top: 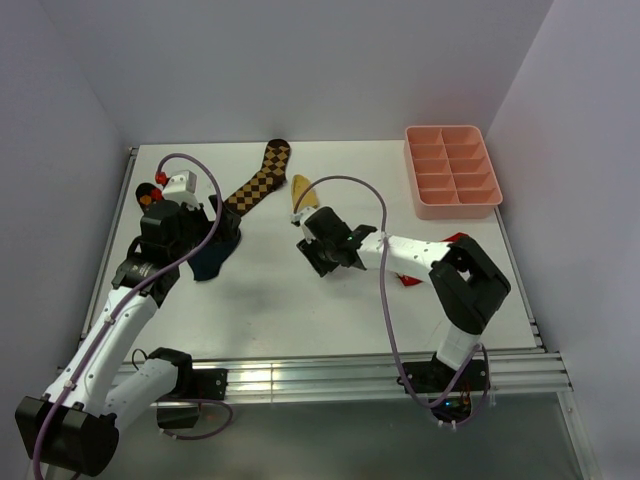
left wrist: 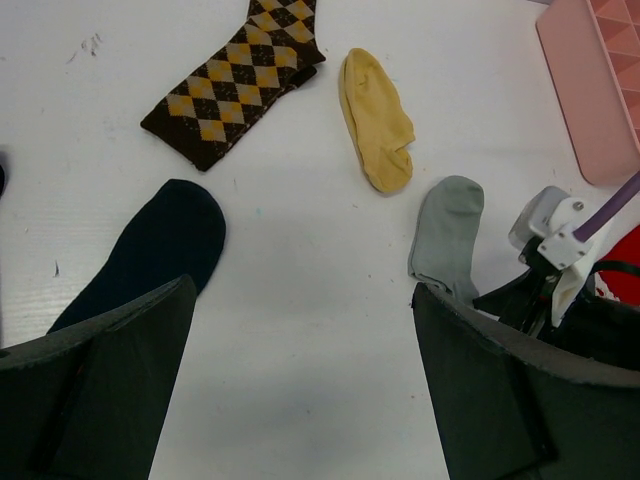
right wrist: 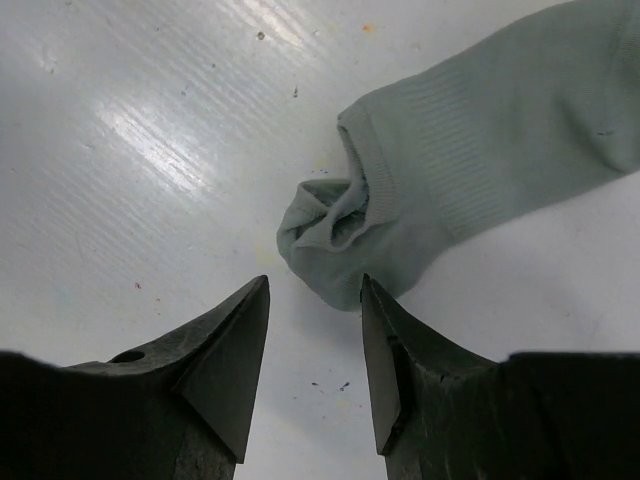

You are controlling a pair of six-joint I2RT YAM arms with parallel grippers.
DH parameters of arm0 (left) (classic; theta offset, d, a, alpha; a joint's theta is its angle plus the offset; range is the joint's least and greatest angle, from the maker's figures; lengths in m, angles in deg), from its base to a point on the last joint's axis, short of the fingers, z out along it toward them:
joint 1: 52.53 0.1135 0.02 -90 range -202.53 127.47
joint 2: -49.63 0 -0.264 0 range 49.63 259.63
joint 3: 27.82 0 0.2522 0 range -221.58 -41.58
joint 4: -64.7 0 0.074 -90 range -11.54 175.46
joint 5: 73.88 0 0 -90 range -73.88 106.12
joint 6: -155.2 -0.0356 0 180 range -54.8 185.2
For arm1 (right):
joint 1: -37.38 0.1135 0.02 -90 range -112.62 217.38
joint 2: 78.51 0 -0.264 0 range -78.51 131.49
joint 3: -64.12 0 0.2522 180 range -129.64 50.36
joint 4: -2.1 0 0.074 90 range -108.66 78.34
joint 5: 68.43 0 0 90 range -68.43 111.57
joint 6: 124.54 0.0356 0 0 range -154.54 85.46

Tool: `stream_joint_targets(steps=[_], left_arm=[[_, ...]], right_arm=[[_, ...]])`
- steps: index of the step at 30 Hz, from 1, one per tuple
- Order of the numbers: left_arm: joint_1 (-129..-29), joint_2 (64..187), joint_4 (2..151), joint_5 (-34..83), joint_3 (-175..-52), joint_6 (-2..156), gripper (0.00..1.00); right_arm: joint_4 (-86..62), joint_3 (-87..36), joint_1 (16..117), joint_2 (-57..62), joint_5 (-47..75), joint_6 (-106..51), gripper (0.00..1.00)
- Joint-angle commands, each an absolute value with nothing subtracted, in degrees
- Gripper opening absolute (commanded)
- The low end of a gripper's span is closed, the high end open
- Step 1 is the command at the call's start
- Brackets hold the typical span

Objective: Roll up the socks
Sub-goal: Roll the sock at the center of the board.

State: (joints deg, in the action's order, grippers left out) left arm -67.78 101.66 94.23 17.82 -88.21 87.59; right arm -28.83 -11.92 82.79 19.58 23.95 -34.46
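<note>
left tool [left wrist: 300, 295]: jaws spread wide | right tool [right wrist: 315, 285]: jaws parted, angled down | right forearm [top: 405, 252]: reaching leftward

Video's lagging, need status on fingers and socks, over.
Left fingers open over navy sock. Right fingers open at grey sock's bunched end, not gripping. Mustard sock flat, unrolled. Nothing blocking.

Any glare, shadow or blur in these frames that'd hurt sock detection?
Right wrist: bright glare streak on the table, but the grey sock is sharp. Left wrist: a soft shadow falls between the dark fingers, which show little detail; the rest is crisp. Top external: even light, faint shadows on the table, no blur.
</note>
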Motion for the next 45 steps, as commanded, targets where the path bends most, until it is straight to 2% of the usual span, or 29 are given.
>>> stream_joint_targets(steps=[1, 9, 19, 27, 32, 37, 45], left_arm=[[-68.0, 101.58, 93.84, 18.32, -90.45, 88.23, 0.96], [-68.0, 101.31, 93.85, 18.41, -90.36, 88.14, 0.96], [-68.0, 100.96, 94.11, 17.97, -90.36, 88.05, 0.96], [-68.0, 100.96, 94.28, 18.32, -90.19, 88.14, 0.96], [-68.0, 102.01, 94.37, 19.99, -90.62, 89.98, 0.96], [-68.09, 103.77, 94.37, 22.97, -90.1, 93.67, 0.95], [-70.02, 106.59, 90.6, 25.17, -86.32, 100.95, 0.88]], right_arm=[[-26.51, -13.01, 84.58, 21.07, 26.23, -37.0, 0.49], [-26.51, -14.41, 86.51, 26.17, 29.66, -37.0, 0.49], [-27.92, -18.1, 89.76, 30.21, 36.25, -34.9, 0.39], [-31.61, -24.6, 91.61, 33.2, 34.94, -31.03, 0.15], [-31.7, -26.45, 90.65, 33.11, 28.62, -29.45, 0.0], [-30.56, -26.28, 86.69, 31.8, 20.19, -26.55, 0.0], [-24.51, -22.68, 78.17, 31.45, -0.19, -20.75, 0.0]])
